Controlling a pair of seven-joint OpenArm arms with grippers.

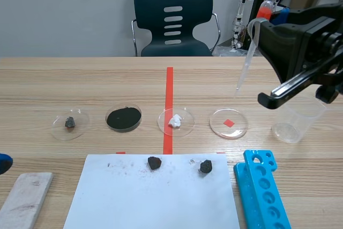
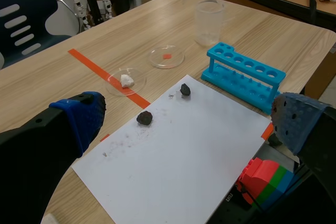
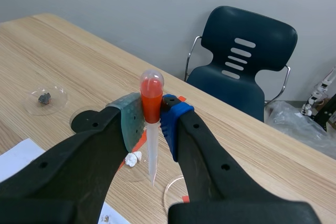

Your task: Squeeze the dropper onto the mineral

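Two minerals (image 1: 154, 162) lie on the paper (image 1: 161, 202); the right-hand mineral (image 1: 206, 166) sits left of the near-upright dropper (image 1: 245, 60), toward the tabletop's (image 1: 80, 79) near edge. The right tool (image 3: 152, 116) clenches that dropper.

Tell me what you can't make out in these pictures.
- Scene view: left gripper shows only a blue pad; the edge cuts the rest.
- Scene view: beaker partly behind the right gripper; contents unclear.
- Right wrist view: black-filled dish mostly behind that gripper's finger.
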